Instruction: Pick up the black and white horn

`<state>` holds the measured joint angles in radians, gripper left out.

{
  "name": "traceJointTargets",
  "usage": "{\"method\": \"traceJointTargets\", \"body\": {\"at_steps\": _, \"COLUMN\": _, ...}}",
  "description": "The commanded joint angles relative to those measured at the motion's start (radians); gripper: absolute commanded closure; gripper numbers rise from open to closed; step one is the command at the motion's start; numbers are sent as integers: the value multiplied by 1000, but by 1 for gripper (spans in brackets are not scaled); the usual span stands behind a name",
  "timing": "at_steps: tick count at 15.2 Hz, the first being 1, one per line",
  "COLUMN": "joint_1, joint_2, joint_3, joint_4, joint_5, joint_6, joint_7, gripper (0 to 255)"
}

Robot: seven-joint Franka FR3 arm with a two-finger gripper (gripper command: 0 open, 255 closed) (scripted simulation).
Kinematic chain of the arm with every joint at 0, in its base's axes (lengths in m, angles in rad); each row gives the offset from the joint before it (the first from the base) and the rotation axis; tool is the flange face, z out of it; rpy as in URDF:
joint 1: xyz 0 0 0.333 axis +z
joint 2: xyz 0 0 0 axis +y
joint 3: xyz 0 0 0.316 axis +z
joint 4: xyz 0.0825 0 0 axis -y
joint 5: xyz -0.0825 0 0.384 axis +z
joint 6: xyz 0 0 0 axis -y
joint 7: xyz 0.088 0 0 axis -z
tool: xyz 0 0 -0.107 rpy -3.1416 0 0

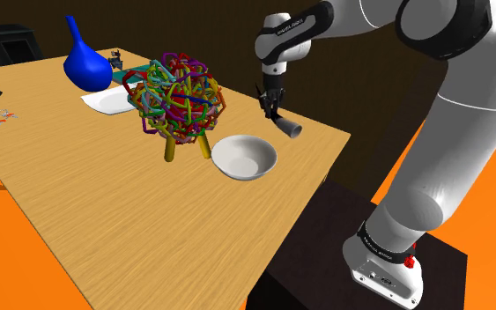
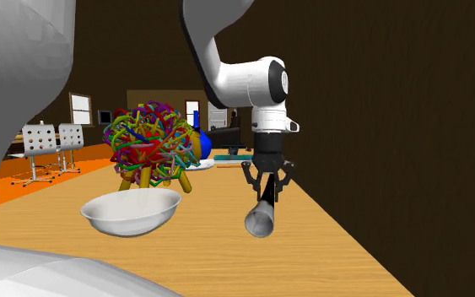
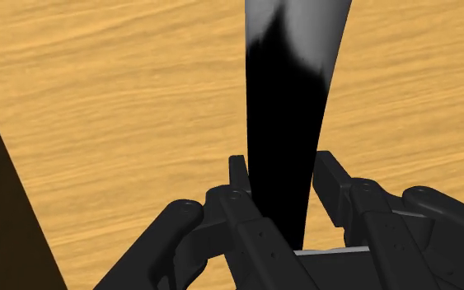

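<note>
The horn is a tapered tube, black at the narrow end and grey-white at the wide mouth. It hangs above the wooden table, held by its black end in my gripper, which is shut on it. In the second exterior view the horn points its open mouth down and toward the camera, below the gripper. In the wrist view the horn runs out from between the black fingers, with bare tabletop behind it.
A white bowl sits on the table just beside the horn. Behind it stands a tangle of coloured rings on yellow legs, then a blue vase and a white plate. The table's edge is close by.
</note>
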<state>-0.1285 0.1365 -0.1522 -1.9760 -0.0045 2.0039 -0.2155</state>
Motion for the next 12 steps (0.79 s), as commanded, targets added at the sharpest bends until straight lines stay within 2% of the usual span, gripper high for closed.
{"method": "traceJointTargets", "body": {"at_steps": 1, "joint_1": 1, "joint_2": -10, "joint_3": 0, "joint_4": 15, "joint_5": -1, "joint_6": -25, "joint_7": 2, "gripper": 255}}
{"method": "traceJointTargets", "body": {"at_steps": 10, "joint_1": 2, "joint_2": -46, "joint_3": 0, "joint_4": 93, "joint_5": -7, "joint_6": -139, "joint_7": 4, "gripper": 255}}
{"method": "traceJointTargets", "body": {"at_steps": 12, "joint_1": 2, "joint_2": -46, "joint_3": 0, "joint_4": 94, "joint_5": -7, "joint_6": -141, "joint_7": 4, "gripper": 255}}
